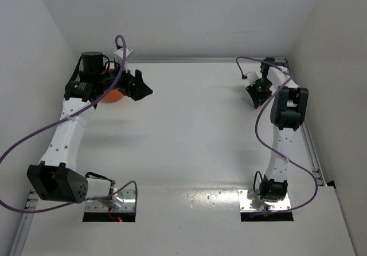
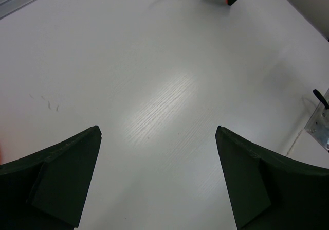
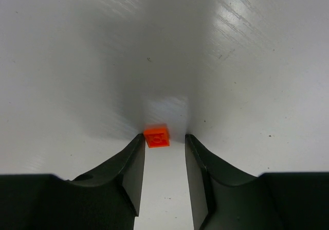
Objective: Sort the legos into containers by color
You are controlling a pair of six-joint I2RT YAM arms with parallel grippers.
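The orange lego [image 3: 156,137] lies flat, hollow underside up, at the table's 1 o'clock; it is near-square with no clear long axis, edges slightly skewed. The right gripper [image 3: 163,136] has its jaws half-spread at it, unclamped; the left gripper [image 2: 158,132] gapes wide near the orange bowl [image 1: 113,95] at 10 o'clock

Top view: the orange bowl [image 1: 114,95] is mostly hidden behind the left arm [image 1: 74,115] (only a sliver shows, contents unreadable), and the right gripper [image 1: 255,97] is too small to read its finger gap. Left wrist view: the left fingers [image 2: 61,183] are cut off by the bottom edge, an orange smear [image 2: 1,148] at the left edge is too blurred to identify, and an orange speck [image 2: 226,2] under a dark part cropped by the top edge is too small to tell. Right wrist view: the right fingers [image 3: 123,176] run off the bottom edge, and I can't tell whether the orange brick [image 3: 156,137] touches the fingertip beside it.
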